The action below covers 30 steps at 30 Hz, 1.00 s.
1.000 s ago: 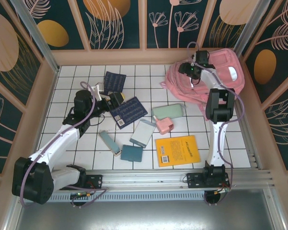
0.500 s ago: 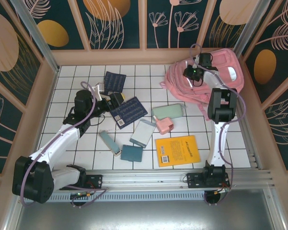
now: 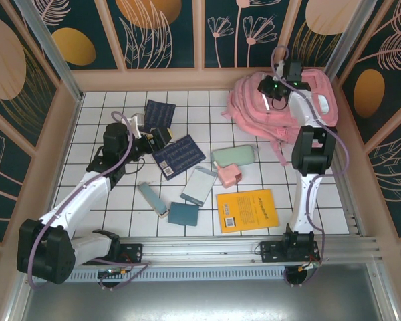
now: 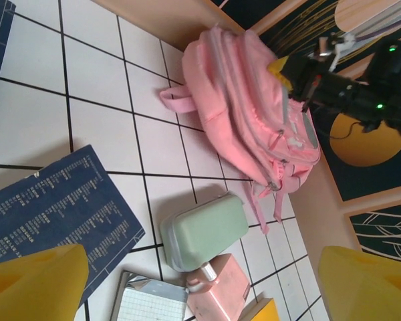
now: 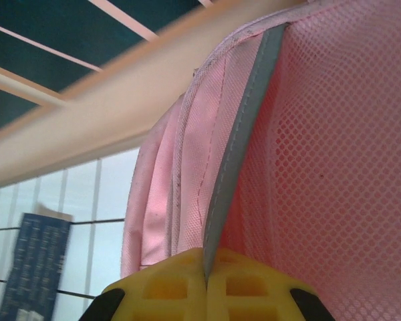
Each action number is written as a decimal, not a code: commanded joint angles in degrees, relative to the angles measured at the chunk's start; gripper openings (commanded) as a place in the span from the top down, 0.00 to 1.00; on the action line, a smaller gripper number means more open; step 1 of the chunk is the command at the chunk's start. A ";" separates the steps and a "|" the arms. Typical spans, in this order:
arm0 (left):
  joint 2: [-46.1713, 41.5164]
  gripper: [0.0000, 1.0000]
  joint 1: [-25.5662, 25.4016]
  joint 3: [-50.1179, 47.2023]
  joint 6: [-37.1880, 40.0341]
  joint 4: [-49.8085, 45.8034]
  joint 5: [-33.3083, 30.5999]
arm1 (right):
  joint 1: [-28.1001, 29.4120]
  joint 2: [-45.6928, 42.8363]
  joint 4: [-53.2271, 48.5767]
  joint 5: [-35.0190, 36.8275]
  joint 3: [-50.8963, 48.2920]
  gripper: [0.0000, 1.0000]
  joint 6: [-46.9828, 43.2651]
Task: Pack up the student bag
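Now the right hand (image 5: 206, 277) has clamped. 1 second back its jaws stood apart over the far left part of the student bag (image 3: 254, 114). Since then they have snapped together and the arm has lifted, dragging cloth with it. The bag sits bunched in the far right corner of the bench (image 3: 107, 114), pressed toward the walls and more heaped than it was, with its straps trailing my way.

Right wrist view: 2 yellow fingers (image 5: 167, 294) are pressed together. A strip of silver trim (image 5: 244, 134) runs straight down into the seam between them, with pink mesh to its right. So the hand is clenched on the bag's trimmed edge, a thin pinch of fabric and nothing else.

My reading: this is the opening step, hoisting 1 lip to make a mouth. Nothing looks packed yet, and I cannot see whether any compartment gapes.

The left hand (image 3: 158, 139) is spread wide and holds nothing; it has narrowed only a touch over the last second. It hovers at the upper edge of the navy booklet (image 3: 179, 156), and it does not touch. From its wrist view, the green case (image 4: 204, 231) and the small pink pouch (image 4: 217, 291) lie between it and the bag. The yellow book (image 3: 247, 209) lies well apart, nearer me.
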 commanded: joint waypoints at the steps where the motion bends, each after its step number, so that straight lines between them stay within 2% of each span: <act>1: -0.64 0.13 -0.55 2.90 2.60 -2.27 -0.66 | 1.20 -8.16 2.46 -6.05 4.29 1.00 3.67; 4: -0.18 0.14 -1.88 6.04 5.02 -5.84 -2.21 | 1.22 -10.07 2.59 -7.01 3.72 1.00 6.24; 7: 0.66 0.15 -4.00 9.04 7.79 -9.43 -4.87 | 1.36 -12.45 3.45 -5.95 1.66 1.00 12.52; 11: 3.88 0.18 -8.29 13.39 10.75 -12.43 -8.64 | 4.09 -16.18 4.97 0.49 -3.32 1.00 18.70; 17: 14.37 0.24 -18.82 23.95 15.36 -17.57 -18.23 | 8.62 -17.16 1.70 8.72 -2.49 1.00 25.17; 22: 25.21 0.28 -26.72 33.89 17.26 -20.10 -24.80 | 10.22 -17.05 1.02 11.80 -1.53 1.00 31.12; 30: 38.02 0.45 -30.49 41.63 18.78 -20.14 -29.64 | 10.90 -17.19 1.11 10.83 -2.05 1.00 36.64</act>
